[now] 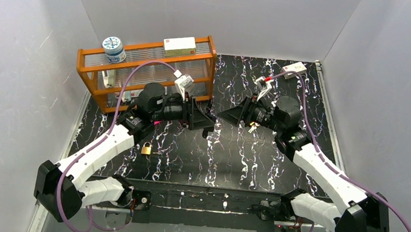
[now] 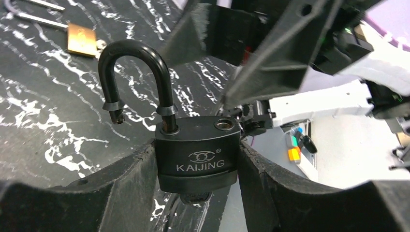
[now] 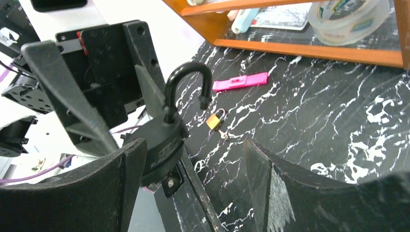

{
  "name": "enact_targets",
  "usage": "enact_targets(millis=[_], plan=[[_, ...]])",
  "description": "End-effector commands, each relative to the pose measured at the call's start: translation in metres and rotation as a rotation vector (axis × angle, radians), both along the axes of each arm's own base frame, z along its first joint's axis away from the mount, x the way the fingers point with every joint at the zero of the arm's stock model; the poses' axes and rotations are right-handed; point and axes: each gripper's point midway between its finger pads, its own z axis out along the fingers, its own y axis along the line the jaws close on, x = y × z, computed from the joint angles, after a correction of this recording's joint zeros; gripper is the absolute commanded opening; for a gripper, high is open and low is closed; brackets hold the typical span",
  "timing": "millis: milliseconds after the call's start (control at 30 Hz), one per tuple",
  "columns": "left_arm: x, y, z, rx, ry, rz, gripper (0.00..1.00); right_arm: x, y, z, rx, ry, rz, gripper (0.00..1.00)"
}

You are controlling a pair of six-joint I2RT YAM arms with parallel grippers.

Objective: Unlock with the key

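Now, with your left gripper (image 2: 196, 166) clamped on the black padlock (image 2: 198, 145) and its shackle (image 2: 130, 48) sprung free, draw your wide-open right gripper (image 3: 193, 150) straight back without knocking it.

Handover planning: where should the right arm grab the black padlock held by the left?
By the shackle arch, from the top end. The left gripper clamps the black padlock body on both narrow sides, so only the open shackle stands clear above. Close the right gripper across its bar.

"KAIJING", ® mark above: black padlock (image 2: 197, 154) body.
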Motion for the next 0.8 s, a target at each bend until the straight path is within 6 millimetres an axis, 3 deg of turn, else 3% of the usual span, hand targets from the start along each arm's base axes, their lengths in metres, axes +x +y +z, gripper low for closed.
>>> enact_targets(millis=[0,133,267,467,767], plan=[[0.023,0.003,0.019,0.018,-0.041,0.124,0.0,-0.002,-0.015,-0.004,-0.031,-0.006,-0.083,0.81],[0.061,0.025,-0.031,0.234,0.102,0.368,0.0,0.016,-0.035,-0.021,-0.102,0.057,-0.256,0.81],[0.079,0.027,-0.079,0.391,0.256,0.446,0.0,0.038,-0.065,-0.06,-0.223,0.182,-0.485,0.8],[0.086,0.017,-0.117,0.614,0.255,0.577,0.0,0.04,-0.093,-0.085,-0.286,0.273,-0.646,0.79],[0.08,-0.031,-0.168,0.752,0.285,0.64,0.0,0.034,-0.117,-0.103,-0.31,0.31,-0.755,0.78]])
